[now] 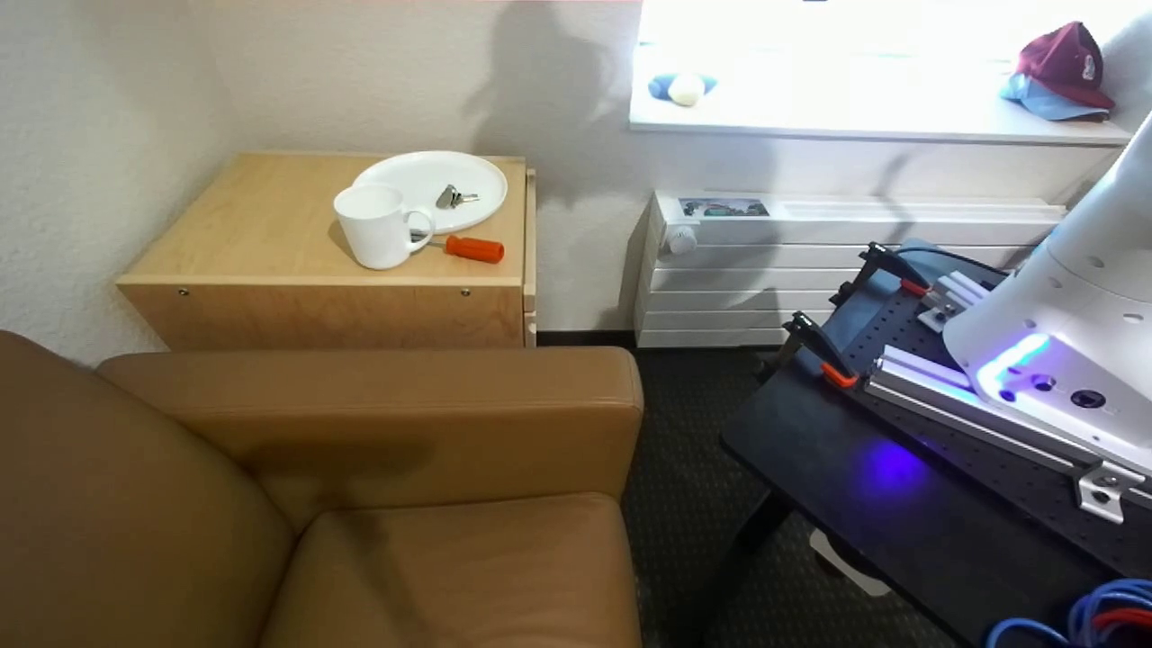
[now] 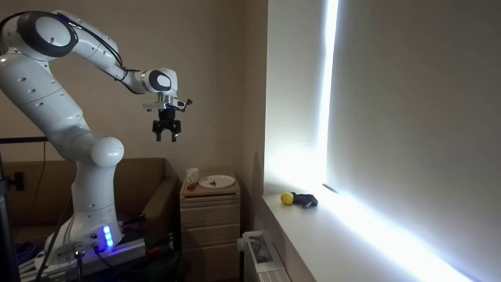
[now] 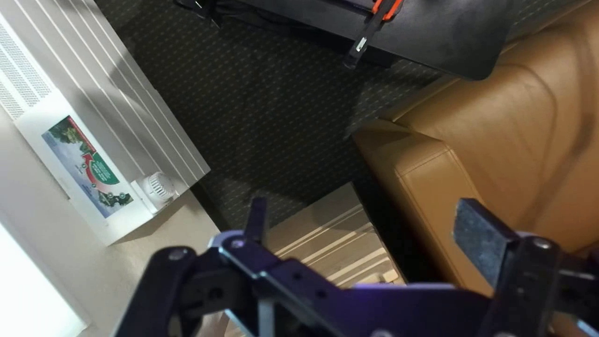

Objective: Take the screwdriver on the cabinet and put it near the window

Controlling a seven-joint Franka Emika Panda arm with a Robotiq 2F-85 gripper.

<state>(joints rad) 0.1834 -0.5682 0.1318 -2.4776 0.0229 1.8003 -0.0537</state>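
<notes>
The screwdriver lies on the cabinet top, its orange-red handle (image 1: 474,249) toward the front right corner and its shaft partly behind the cup's handle. It also shows small and dark in an exterior view (image 2: 191,187). The tan cabinet (image 1: 261,216) also shows in an exterior view (image 2: 210,219), and its drawer fronts show in the wrist view (image 3: 323,229). The glowing window (image 1: 864,27) has a wide white sill (image 2: 301,239). My gripper (image 2: 166,138) is open and empty, high in the air above cabinet level. In the wrist view the open fingers (image 3: 360,215) show; the screwdriver does not.
A white cup (image 1: 371,229) and a white dish (image 1: 414,175) with keys (image 1: 454,197) stand by the screwdriver. A brown armchair (image 1: 378,387) adjoins the cabinet. A radiator (image 1: 864,261) is below the sill. A yellow ball (image 2: 287,198), a dark object (image 2: 305,200) and caps (image 1: 1062,72) are on the sill.
</notes>
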